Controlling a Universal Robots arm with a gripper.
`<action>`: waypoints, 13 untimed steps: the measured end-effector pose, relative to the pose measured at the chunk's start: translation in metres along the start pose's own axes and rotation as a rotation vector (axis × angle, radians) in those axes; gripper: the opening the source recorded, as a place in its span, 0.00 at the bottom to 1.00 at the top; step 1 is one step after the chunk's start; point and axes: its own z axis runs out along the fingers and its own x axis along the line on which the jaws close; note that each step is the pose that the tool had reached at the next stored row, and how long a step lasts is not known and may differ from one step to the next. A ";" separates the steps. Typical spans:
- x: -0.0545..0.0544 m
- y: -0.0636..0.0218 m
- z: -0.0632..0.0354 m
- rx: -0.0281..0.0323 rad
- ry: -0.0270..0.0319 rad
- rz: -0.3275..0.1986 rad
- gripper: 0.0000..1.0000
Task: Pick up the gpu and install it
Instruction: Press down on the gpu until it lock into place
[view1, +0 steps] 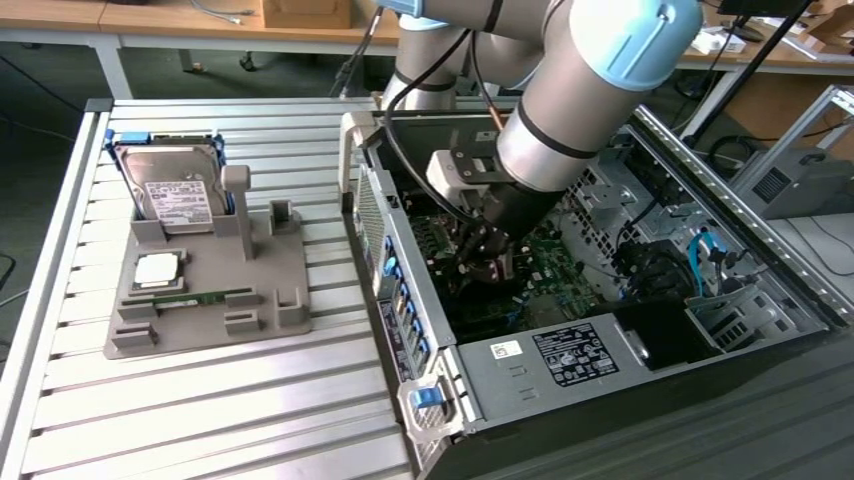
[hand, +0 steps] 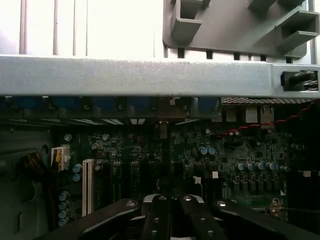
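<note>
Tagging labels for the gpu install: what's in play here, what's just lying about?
In play: end effector, shut, over the motherboard inside the open computer case.
Lying about: hard drive, memory stick, processor chip, all on the grey holder.

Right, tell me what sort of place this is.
Probably a robotics lab bench for computer assembly: an open computer case, a grey parts fixture holding a hard drive, and wooden desks behind.

One open computer case (view1: 561, 380) sits on the table (view1: 200, 420). One grey holder tray (view1: 214, 300) lies to its left in the exterior view, carrying one hard drive (view1: 178, 195), one processor chip (view1: 156, 268) and one memory stick (view1: 200, 298). One robot arm (view1: 587, 90) reaches in.
</note>
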 end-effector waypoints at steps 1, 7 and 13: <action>0.000 0.0005 -0.0050 -0.0005 0.0008 0.000 0.11; -0.001 -0.0076 -0.0200 -0.0029 0.0015 0.000 0.11; 0.000 -0.0459 -0.0246 -0.0127 -0.0034 0.001 0.11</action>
